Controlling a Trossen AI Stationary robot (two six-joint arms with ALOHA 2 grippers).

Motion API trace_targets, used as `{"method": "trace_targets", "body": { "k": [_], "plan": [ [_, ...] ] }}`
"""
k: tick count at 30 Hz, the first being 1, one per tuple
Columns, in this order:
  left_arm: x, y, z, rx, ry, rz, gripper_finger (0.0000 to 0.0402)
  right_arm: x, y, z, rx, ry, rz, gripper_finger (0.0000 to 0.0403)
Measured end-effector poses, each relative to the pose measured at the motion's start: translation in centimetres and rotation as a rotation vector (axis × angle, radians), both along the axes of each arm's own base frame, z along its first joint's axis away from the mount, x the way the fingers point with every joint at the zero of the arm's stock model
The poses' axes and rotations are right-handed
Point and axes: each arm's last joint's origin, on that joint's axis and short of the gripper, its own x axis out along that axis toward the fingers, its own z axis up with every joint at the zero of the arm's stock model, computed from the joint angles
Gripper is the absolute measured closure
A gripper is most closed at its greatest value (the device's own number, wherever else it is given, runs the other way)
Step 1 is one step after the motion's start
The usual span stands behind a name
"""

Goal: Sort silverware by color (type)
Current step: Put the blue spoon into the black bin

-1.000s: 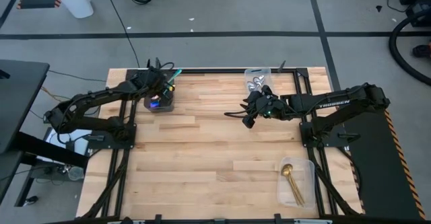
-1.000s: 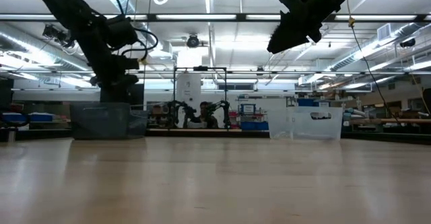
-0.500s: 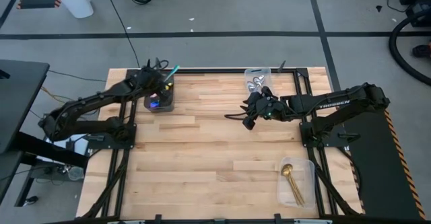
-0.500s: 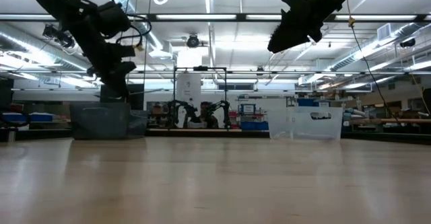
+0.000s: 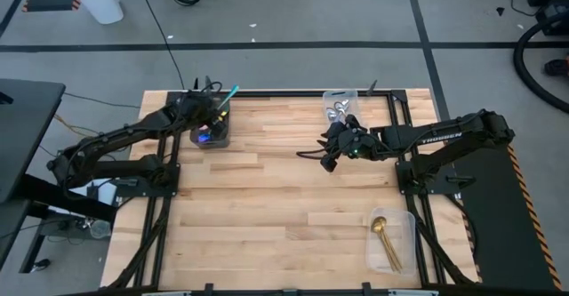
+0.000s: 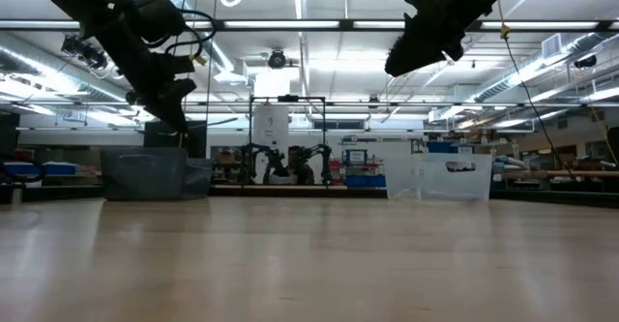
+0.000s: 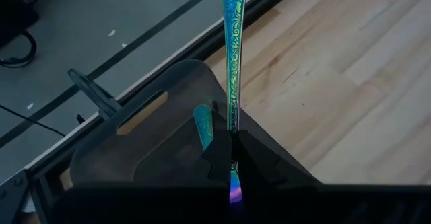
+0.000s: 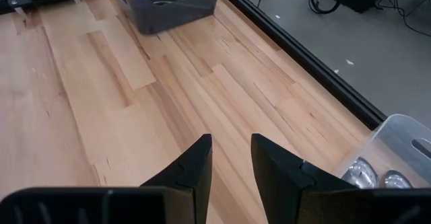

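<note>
Clamping slim teal-handled iridescent spoon [image 7: 232, 83], left gripper [image 7: 234, 158] has risen slightly above dark smoky plastic bin [image 5: 212, 136] at table's far-left corner; drop pending. Right gripper [image 8: 231, 158] hovers open mid-table.

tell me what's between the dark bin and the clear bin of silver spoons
Only bare wood in the high view, between dark bin and clear bin.

There are two robot arms, each with one pincer: the left pincer [image 5: 216, 109] and the right pincer [image 5: 327, 156]. Three bins sit on the table [image 5: 267, 207]: one dark bin [image 5: 212, 136] at 11 o'clock, one clear bin [image 5: 338, 106] at 1 o'clock, and another clear bin [image 5: 392, 241] at 5 o'clock. Two teal-handled pieces show.
</note>
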Motion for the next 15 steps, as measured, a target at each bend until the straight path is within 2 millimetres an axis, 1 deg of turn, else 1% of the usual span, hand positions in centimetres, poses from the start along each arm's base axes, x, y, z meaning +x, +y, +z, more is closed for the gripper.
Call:
{"method": "trace_targets", "body": {
  "k": [4,9,15],
  "plan": [
    [0.0,-0.3,-0.4,0.005,-0.01,-0.004,0.0385,-0.1,0.1,-0.1,0.004,0.01,0.001,0.0289],
    [-1.2,-1.0,-2.3,0.029,-0.034,0.026,0.0385,-0.1,0.4,-0.1,0.003,0.01,0.011,0.0289],
    [-2.3,-1.8,-2.9,0.088,-0.07,0.043,0.0385,-0.1,0.4,0.0,-0.006,0.003,0.0,0.0289]
  ]
}}
